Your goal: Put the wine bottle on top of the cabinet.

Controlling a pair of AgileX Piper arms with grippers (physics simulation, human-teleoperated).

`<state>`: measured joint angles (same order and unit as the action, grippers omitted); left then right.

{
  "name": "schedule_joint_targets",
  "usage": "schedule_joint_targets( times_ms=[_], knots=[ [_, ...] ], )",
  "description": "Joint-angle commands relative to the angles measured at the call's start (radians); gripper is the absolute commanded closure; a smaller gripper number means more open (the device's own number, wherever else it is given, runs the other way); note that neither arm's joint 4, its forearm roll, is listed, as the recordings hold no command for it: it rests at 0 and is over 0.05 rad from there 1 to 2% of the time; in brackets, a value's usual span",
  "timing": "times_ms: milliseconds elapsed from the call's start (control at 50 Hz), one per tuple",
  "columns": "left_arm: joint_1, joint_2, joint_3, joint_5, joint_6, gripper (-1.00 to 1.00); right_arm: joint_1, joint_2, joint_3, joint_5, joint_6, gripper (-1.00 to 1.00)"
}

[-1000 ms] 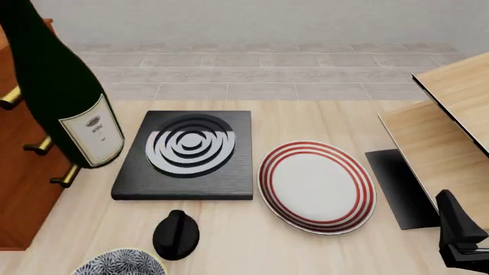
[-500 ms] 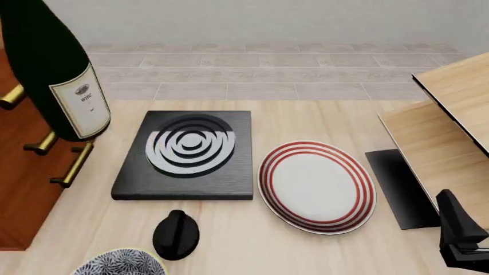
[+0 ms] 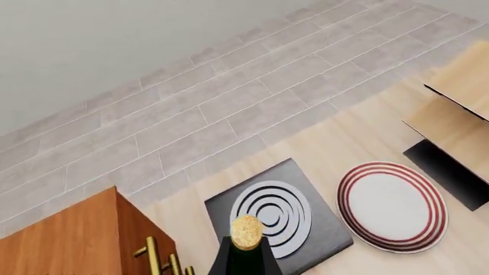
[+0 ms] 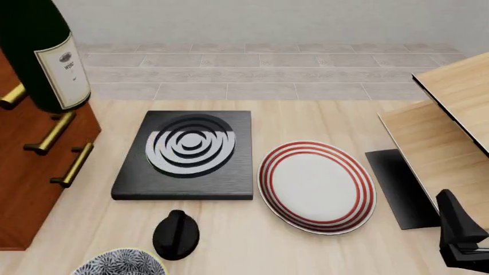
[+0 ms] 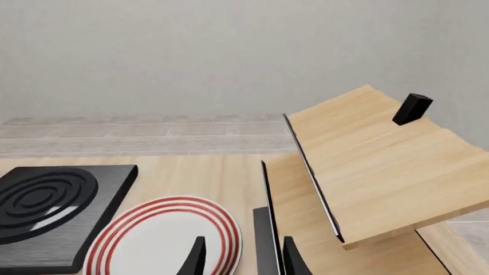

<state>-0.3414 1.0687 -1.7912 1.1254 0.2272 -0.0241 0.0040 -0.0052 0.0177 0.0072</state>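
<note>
Since 1 second ago the wine bottle (image 4: 42, 54) has risen and swung left, so it now hangs in front of the cabinet (image 4: 34, 172) at the surface's left edge rather than beside the black burner slab (image 4: 185, 154). I judge I'm carrying it high so its base will clear the cabinet top. My left tool is holding the bottle, which hangs aloft. Only the left wrist view shows the cork (image 3: 247, 231). My right tool (image 5: 243, 258) idles, fingers narrowly apart, by the striped plate (image 4: 317, 187).
</note>
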Motion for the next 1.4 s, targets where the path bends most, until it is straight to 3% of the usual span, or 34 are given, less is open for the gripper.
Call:
schedule_joint_targets(
  times_ms=[20, 140, 260, 340, 560, 660, 820, 1100, 1200, 1240, 1340, 1400],
  knots=[
    [0.066, 0.048, -0.101, 0.017, -0.005, 1.00, 0.000, 0.000, -0.001, 0.001, 0.000, -1.00],
    [0.105, 0.069, -0.132, 0.020, -0.013, 1.00, 0.000, 0.000, 0.000, 0.000, 0.000, -1.00],
    [0.166, 0.079, -0.059, -0.031, 0.026, 1.00, 0.001, 0.001, 0.000, 0.001, 0.000, -1.00],
    [0.192, 0.113, -0.132, -0.007, 0.011, 1.00, 0.000, 0.001, 0.000, 0.001, 0.000, -1.00],
    [0.255, 0.154, -0.197, -0.008, 0.020, 1.00, 0.001, 0.001, 0.000, 0.001, 0.000, -1.00],
    [0.282, 0.200, -0.298, 0.033, 0.004, 1.00, 0.000, 0.001, 0.001, 0.000, 0.000, -1.00],
    [0.334, 0.191, -0.235, -0.026, -0.003, 1.00, 0.001, 0.001, 0.000, 0.000, 0.000, -1.00],
    [0.446, 0.207, -0.207, -0.099, -0.014, 1.00, 0.001, 0.002, 0.000, 0.001, 0.001, -1.00],
    [0.501, 0.198, -0.145, -0.160, 0.000, 1.00, 0.001, 0.001, 0.000, 0.001, 0.000, -1.00],
    [0.527, 0.212, -0.161, -0.170, -0.023, 1.00, 0.002, 0.000, -0.001, 0.002, 0.000, -1.00],
    [0.551, 0.223, -0.156, -0.180, 0.001, 1.00, 0.002, -0.001, 0.004, -0.002, -0.001, -1.00],
    [0.587, 0.259, -0.221, -0.162, -0.018, 1.00, 0.001, -0.001, 0.005, -0.002, -0.002, -1.00]
  ],
)
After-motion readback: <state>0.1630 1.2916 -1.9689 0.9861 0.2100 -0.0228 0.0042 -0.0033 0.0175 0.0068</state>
